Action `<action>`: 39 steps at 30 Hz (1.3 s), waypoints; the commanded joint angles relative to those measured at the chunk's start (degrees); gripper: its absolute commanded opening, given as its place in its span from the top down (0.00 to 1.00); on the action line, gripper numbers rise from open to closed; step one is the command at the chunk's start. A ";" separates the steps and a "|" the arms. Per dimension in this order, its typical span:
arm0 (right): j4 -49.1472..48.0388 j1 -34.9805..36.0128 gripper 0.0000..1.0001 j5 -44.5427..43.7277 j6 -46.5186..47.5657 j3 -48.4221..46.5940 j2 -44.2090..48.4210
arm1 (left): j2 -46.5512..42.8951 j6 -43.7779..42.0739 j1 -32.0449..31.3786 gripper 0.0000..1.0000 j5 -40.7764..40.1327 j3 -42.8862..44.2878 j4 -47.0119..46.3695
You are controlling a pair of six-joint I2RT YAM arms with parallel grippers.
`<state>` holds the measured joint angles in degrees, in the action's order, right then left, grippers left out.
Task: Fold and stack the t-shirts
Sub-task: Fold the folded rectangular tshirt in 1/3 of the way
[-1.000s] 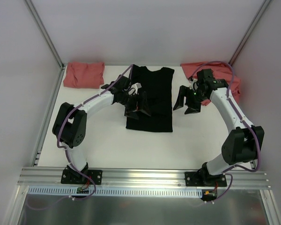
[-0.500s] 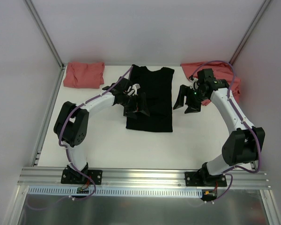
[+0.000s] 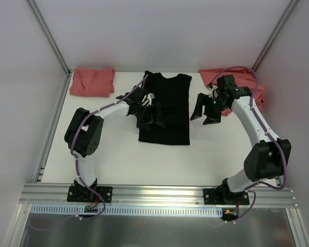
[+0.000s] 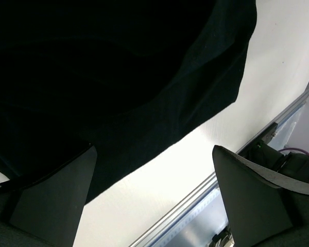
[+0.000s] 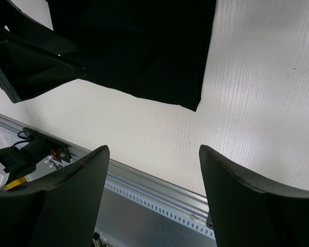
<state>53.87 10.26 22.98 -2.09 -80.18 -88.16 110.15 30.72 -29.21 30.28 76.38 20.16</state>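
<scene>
At centre of the white worktop [image 3: 118, 154]: one black t-shirt [image 3: 167, 110], lying flat as a narrow rectangle, neckline toward the far wall, hem toward the arms; its side edges run straight. Far left corner: one salmon-red t-shirt [image 3: 92, 81], a compact, roughly square pile, well apart from the black one. Far right corner: a second salmon-red shirt [image 3: 238, 76], rumpled, partly hidden behind the right arm. Left tool [image 3: 150, 115]: positioned over the left edge of the black t-shirt, about halfway down its length, jaws spread wide with nothing between them; the left wrist view shows the left tool [image 4: 153, 154] looking down on dark cloth and bare worktop, the shirt's edge crossing the gap between the fingers [image 4: 56, 195]; contact with the cloth cannot be told. Right tool [image 3: 205, 114]: over bare worktop just beside the shirt's right edge, jaws apart, holding nothing; the right wrist view shows the right tool [image 5: 153, 152] above white surface, with the shirt's near right corner [image 5: 193, 100] ahead of it. Near edge: one aluminium rail [image 3: 159, 193] carrying both arm bases.
</scene>
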 commanded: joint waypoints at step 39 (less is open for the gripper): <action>5.90 -0.15 0.24 3.03 4.64 -4.99 -3.95 | 11.14 3.12 -0.41 0.01 -11.91 19.86 -16.12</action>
<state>57.71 10.26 24.64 1.56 -83.35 -92.88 120.73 33.71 -29.28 20.27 94.15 8.88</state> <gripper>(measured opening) 0.755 0.986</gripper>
